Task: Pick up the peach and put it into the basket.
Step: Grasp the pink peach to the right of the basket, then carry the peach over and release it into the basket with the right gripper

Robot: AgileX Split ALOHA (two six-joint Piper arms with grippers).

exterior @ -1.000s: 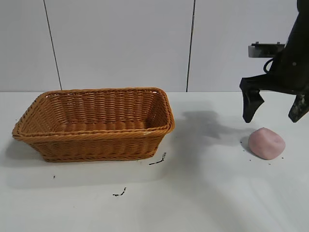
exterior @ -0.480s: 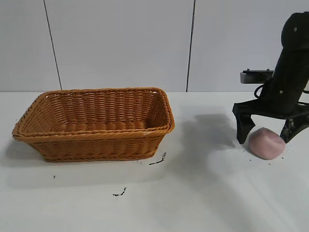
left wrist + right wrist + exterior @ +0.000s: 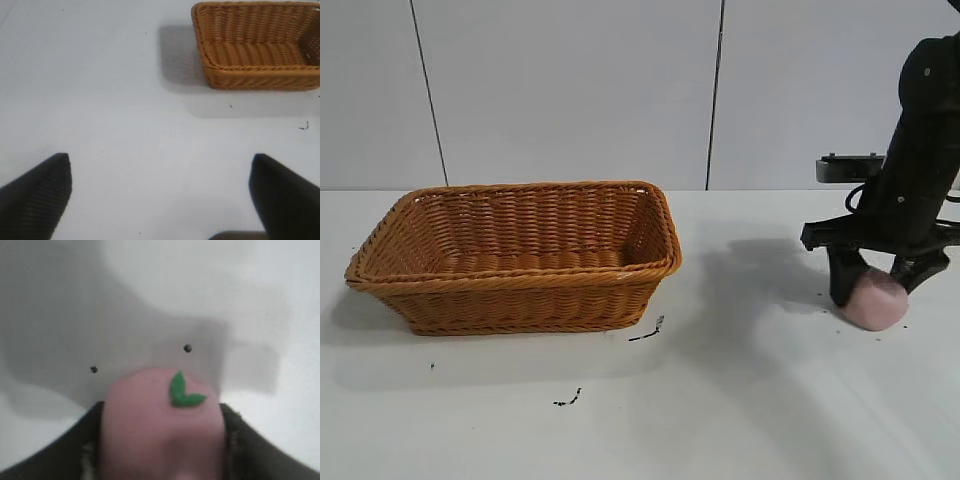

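A large rectangular basket [image 3: 515, 255] of orange-brown woven wicker, with flaring sides and a braided rim, is seen standing on the smooth white table [image 3: 720, 400] toward the left of the exterior view; its ribbed inner floor is also shown in the left wrist view [image 3: 257, 45]. Well apart from it, at the right side of the table, the peach [image 3: 870, 300] is found: a small, matte, pale pink rounded lump resting on the tabletop. In the right wrist view the peach [image 3: 160, 430] is marked by a small green two-lobed leaf [image 3: 182, 392] on its smooth surface. The right gripper [image 3: 873, 283] is lowered over the peach, and its black fingers [image 3: 843, 278] are set down on either side of it; in the right wrist view the dark fingers [image 3: 235, 440] are pressed against both flanks of the fruit, so the jaws are judged to be grasping the peach. The left gripper [image 3: 160, 200] is held above bare table away from the basket, with its two dark, finely ribbed fingertips [image 3: 35, 197] spread wide and nothing between them. A few small black specks [image 3: 645, 333] are scattered on the table in front of the basket.
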